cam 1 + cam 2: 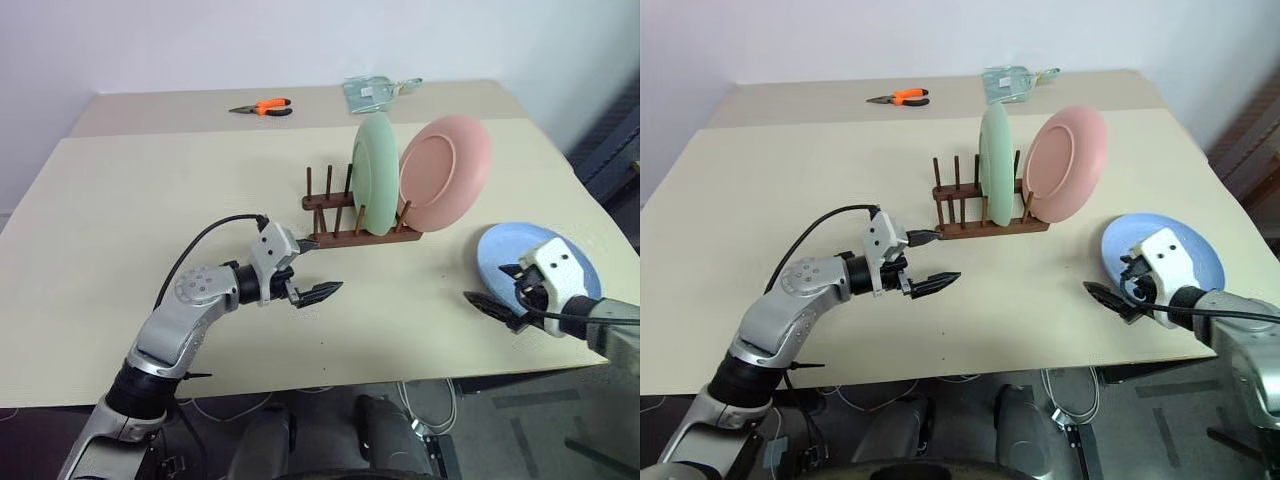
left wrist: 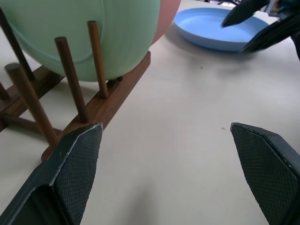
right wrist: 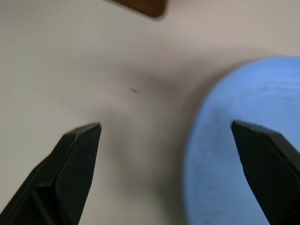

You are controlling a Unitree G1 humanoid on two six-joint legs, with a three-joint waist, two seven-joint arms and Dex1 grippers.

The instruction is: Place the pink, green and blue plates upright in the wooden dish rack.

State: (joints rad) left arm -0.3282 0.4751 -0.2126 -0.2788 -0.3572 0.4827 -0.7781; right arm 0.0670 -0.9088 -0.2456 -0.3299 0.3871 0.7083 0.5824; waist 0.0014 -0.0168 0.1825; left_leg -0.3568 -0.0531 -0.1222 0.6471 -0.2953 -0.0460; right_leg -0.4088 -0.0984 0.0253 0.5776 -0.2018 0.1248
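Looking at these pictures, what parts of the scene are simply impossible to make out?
- Blue plate: its near edge is hidden behind the right gripper in both eye views.
- Pink plate: where it meets the wooden dish rack is hidden by the green plate in the left wrist view.
- Silvery object at the table's far edge: too small to identify.

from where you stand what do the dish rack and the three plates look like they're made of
The wooden dish rack looks like dark brown stained wood with round pegs and a smooth, faintly glossy finish. The green plate, pink plate and blue plate show flat pastel colour with a soft matte sheen: probably plastic or melamine, though glazed ceramic can't be ruled out.
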